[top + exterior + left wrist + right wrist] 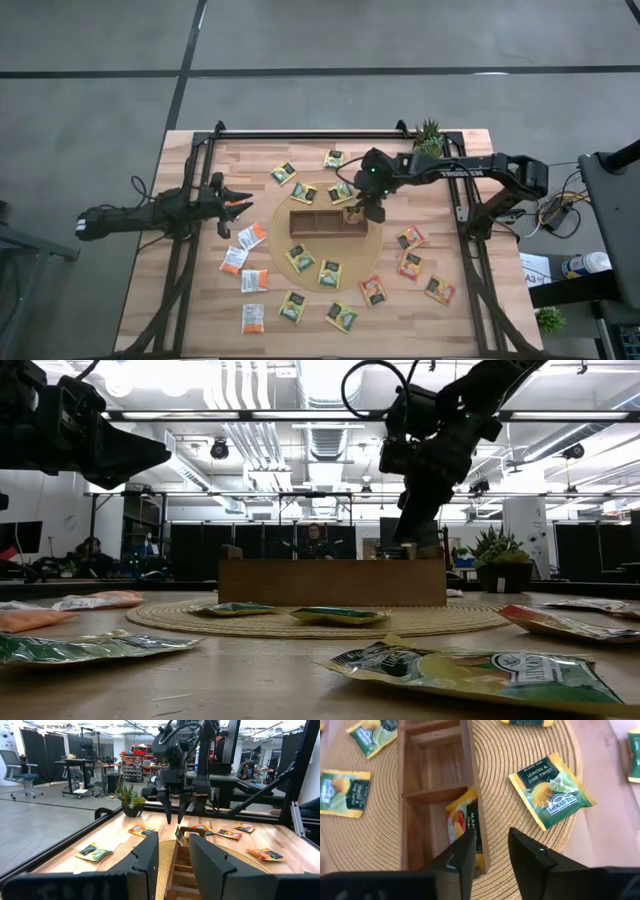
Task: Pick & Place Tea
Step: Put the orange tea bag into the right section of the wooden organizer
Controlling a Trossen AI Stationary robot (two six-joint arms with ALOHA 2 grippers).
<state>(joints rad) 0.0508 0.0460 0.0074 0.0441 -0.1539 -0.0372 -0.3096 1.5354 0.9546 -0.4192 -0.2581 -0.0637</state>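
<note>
- One orange tea sachet (pixel 465 827) stands in the end compartment of the wooden tray (pixel 325 222)
- Right gripper (pixel 362 212) hangs above it, fingers spread and empty
- Left gripper (pixel 238 205) waits open at the table's left side
- Many sachets (pixel 330 272) remain scattered around the tray, so most work is left

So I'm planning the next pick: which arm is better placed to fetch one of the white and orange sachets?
Left. The left gripper hovers open right beside the white and orange sachets, while the right gripper is open over the tray, where a sachet already sits in the end compartment.

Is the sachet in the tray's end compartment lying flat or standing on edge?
On edge: the orange sachet leans against the tray wall below the open right gripper.
</note>
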